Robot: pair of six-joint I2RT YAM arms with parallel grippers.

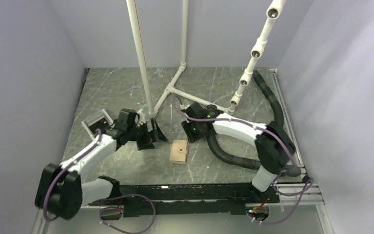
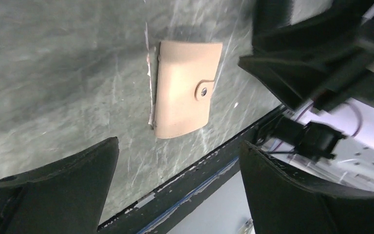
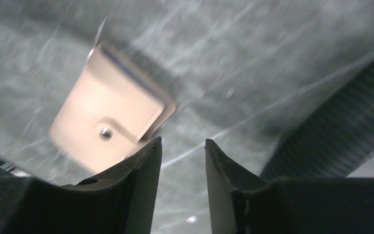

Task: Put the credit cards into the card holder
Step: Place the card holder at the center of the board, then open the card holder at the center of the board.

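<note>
Table: dark green-grey stone look, pale veins, slight sheen. Plain lavender-grey walls on 3 sides. White pipe frame stands on it, smooth round tubes; black ribbed hose curves along the right.

Card holder lies flat and closed near front-centre, betw. the 2 arms. It is tan and matte w/ rounded corners, and has a tab w/ a small metal stud.

Left gripper: black wedge fingers spread wide, nothing held, holder just beyond the tips. Right gripper: fingers parted by a narrow gap, empty, holder beside its left finger.

White tray sits by the left wrist w/ sth dark inside; can't tell what.
</note>
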